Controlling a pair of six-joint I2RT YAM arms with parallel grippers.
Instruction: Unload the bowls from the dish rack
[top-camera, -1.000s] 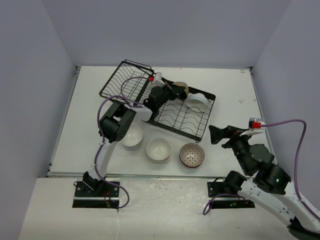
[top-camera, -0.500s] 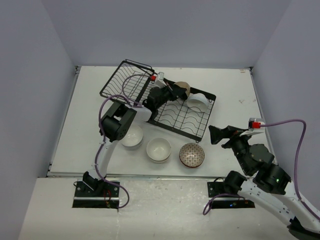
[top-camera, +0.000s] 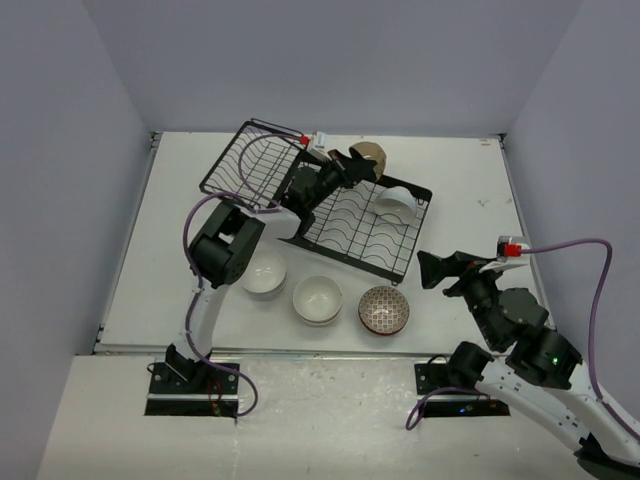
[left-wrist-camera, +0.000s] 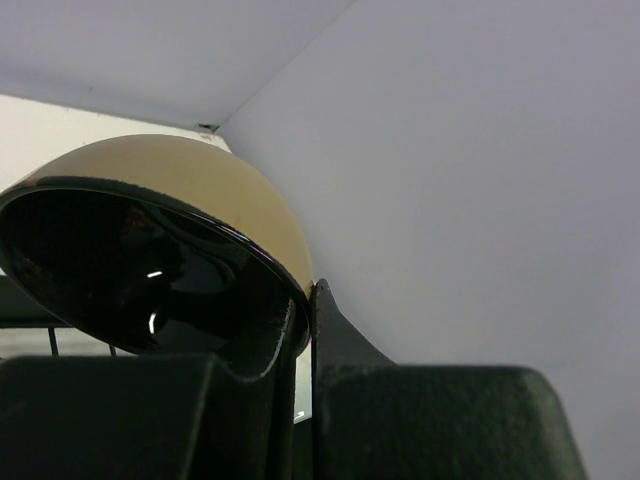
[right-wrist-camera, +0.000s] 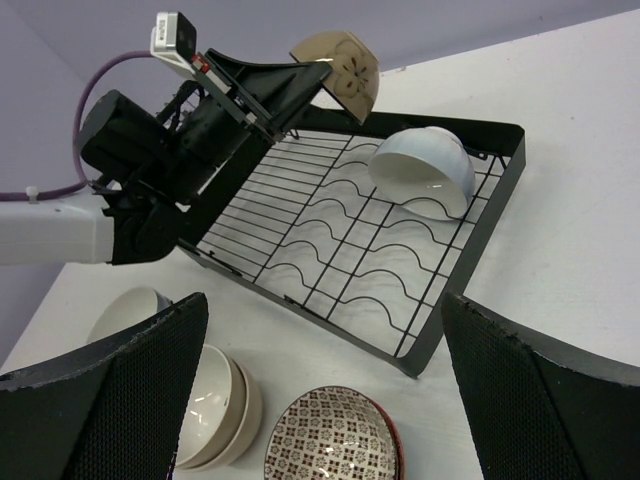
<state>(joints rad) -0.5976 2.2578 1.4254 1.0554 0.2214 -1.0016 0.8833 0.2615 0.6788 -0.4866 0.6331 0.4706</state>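
One beige black-inside ceramic bowl (right-wrist-camera: 345, 62) pinched in left gripper (right-wrist-camera: 318, 72), black wire dish rack (right-wrist-camera: 330, 230) below it; we see right gripper (top-camera: 430, 268) wide, empty.

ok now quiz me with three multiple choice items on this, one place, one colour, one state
1. Where does the white bowl lie? A) far right corner of the dish rack B) on the table C) in the tilted basket
2. Inside colour of the held bowl in the left claw? A) white B) black C) blue
3. The right claw is: A) open, empty B) shut on a bowl C) shut on the rack
1 A, tipped on the rack's wires; 2 B, glossy black inside; 3 A, spread wide, nothing between.
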